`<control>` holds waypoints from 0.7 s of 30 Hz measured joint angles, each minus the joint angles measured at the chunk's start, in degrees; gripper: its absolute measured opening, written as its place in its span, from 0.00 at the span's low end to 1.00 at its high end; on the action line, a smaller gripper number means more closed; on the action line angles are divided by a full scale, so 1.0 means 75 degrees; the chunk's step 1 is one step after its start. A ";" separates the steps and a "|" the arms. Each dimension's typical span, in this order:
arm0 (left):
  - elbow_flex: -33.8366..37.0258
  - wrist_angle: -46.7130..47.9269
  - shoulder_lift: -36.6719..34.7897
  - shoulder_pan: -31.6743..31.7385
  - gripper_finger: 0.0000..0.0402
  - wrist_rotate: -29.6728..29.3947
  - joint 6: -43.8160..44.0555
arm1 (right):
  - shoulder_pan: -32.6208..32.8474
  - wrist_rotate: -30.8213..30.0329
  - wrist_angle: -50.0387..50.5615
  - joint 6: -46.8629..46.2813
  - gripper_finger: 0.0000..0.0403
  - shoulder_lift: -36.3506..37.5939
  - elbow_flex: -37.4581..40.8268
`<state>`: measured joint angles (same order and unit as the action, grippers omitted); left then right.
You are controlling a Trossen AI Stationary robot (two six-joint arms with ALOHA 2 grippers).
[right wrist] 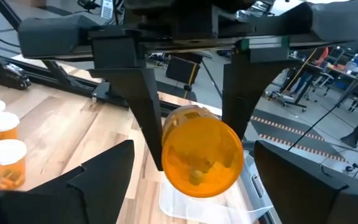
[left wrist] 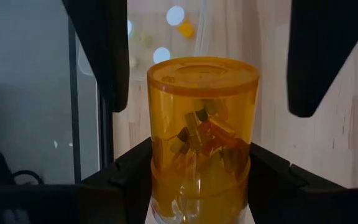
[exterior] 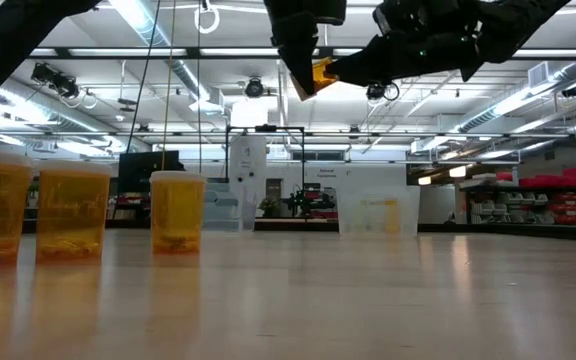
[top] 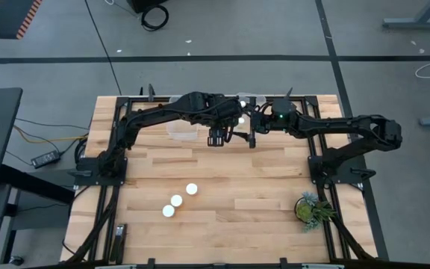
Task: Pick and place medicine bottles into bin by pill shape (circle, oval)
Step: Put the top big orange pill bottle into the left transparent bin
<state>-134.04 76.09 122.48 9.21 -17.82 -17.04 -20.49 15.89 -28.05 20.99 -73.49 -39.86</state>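
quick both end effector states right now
left end effector: closed on a medicine bottle, held up.
right end effector: open, empty, facing that bottle.

Amber-orange bottle [left wrist: 202,140], see-through, brownish pieces inside. Black fingers [left wrist: 101,50] either side. White round caps [top: 177,201] near the table's [top: 260,217] front edge; pale wood planks, light-grained. Black arm frames along the side edges. Clear bin [top: 181,131] at the back edge. Green plant [top: 310,208] by the front right corner.
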 joint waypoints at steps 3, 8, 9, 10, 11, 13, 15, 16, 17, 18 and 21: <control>0.0000 -0.0016 0.0000 0.0000 0.54 0.0000 -0.0006 | 0.0000 -0.0001 -0.0001 -0.0012 0.80 0.0000 0.0000; 0.0000 -0.0017 0.0003 -0.0001 0.54 0.0001 -0.0013 | 0.0000 -0.0001 0.0000 -0.0008 0.72 0.0000 0.0000; 0.0000 -0.0017 0.0003 -0.0002 0.53 0.0001 -0.0014 | 0.0000 -0.0001 -0.0003 -0.0003 0.70 0.0000 0.0000; 0.0000 -0.0014 0.0003 0.0000 0.53 0.0002 -0.0012 | 0.0000 -0.0001 0.0000 0.0000 0.68 0.0000 0.0000; 0.0000 -0.0017 0.0003 0.0000 0.53 0.0001 -0.0012 | 0.0000 -0.0001 0.0000 0.0002 0.66 0.0002 0.0000; 0.0000 -0.0014 0.0003 0.0000 0.53 0.0003 -0.0012 | 0.0000 -0.0001 0.0000 0.0003 0.62 0.0002 0.0000; 0.0000 -0.0011 0.0006 -0.0001 0.54 0.0008 -0.0012 | 0.0000 -0.0007 -0.0001 0.0029 0.59 0.0003 0.0000; 0.0000 -0.0011 0.0006 -0.0003 0.55 0.0011 -0.0014 | 0.0000 -0.0022 -0.0003 0.0030 0.58 0.0003 0.0000; 0.0000 -0.0009 0.0006 -0.0005 0.56 0.0017 -0.0015 | 0.0000 -0.0025 -0.0003 0.0036 0.57 0.0003 0.0000; 0.0000 -0.0006 0.0008 -0.0009 0.57 0.0017 -0.0015 | -0.0006 -0.0025 -0.0003 0.0062 0.55 0.0003 0.0000; 0.0000 -0.0008 0.0012 -0.0006 0.59 0.0012 -0.0010 | -0.0054 -0.0021 0.0002 0.0087 0.52 0.0003 0.0003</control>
<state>-134.04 76.03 122.56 9.17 -17.74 -17.12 -20.90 15.73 -28.04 21.65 -73.47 -39.83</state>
